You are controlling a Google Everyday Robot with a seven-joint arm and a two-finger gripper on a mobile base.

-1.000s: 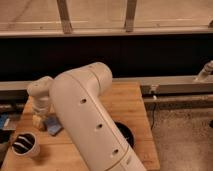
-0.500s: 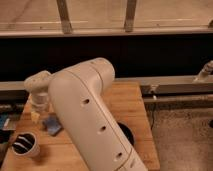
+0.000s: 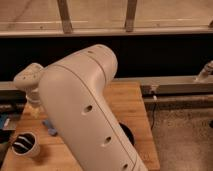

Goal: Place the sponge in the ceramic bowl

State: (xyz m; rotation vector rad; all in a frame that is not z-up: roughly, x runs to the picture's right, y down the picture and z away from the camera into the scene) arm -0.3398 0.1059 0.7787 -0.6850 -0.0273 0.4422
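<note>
A big white robot arm (image 3: 90, 115) fills the middle of the view and hides much of the wooden table (image 3: 125, 100). The gripper (image 3: 34, 109) hangs over the far left part of the table and points down. I cannot tell if it is open or closed. The blue sponge (image 3: 50, 126) lies on the table just right of the gripper and a bit nearer, partly hidden by the arm. The black bowl (image 3: 128, 133) sits on the near right part, well apart from the sponge, and only its edge peeks out past the arm. A pale cup (image 3: 25, 145) with a dark stripy inside stands at the near left corner.
</note>
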